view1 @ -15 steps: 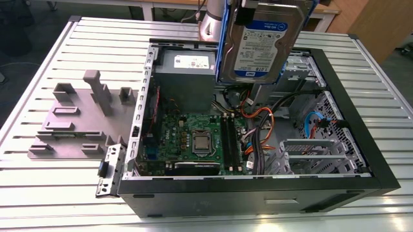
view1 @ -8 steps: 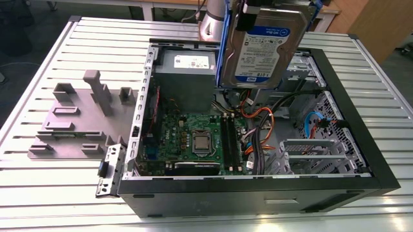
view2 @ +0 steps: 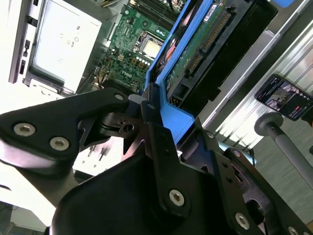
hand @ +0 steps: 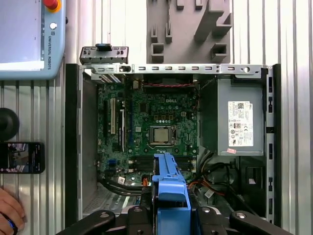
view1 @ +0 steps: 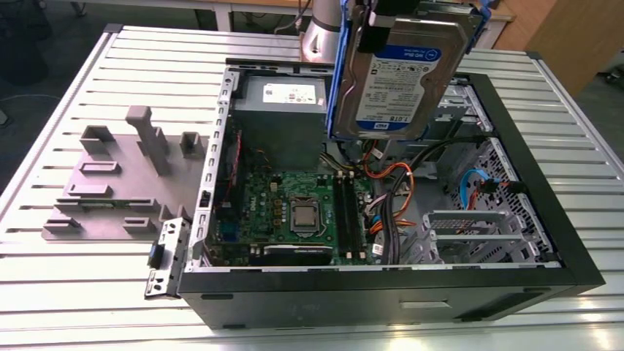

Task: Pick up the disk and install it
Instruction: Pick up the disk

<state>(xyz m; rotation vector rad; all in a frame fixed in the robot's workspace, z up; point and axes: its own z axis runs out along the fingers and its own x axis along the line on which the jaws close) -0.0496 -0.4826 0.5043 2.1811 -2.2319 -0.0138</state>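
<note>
At the exterior view's left, a grey plastic fixture plate with upright blocks [view1: 117, 183] lies on the pale slatted metal worktop [view1: 78, 300], well apart from the work. Beside it stands the open black computer case [view1: 390, 300], with its green motherboard [view1: 292, 205] exposed. Above the case's far half hangs the disk [view1: 395, 80], a flat silver hard drive with a blue-and-white label in a blue plastic carrier. It is tilted. The black claw [hand: 171, 208] is clamped on the carrier's end. Further right, orange and dark cables [view1: 390, 186] lie beside a silver metal drive cage [view1: 468, 227]. We judge the carry to be in hand. We want a firm grip, the disk clear of cables and rim, and the carrier squared to that cage.
</note>
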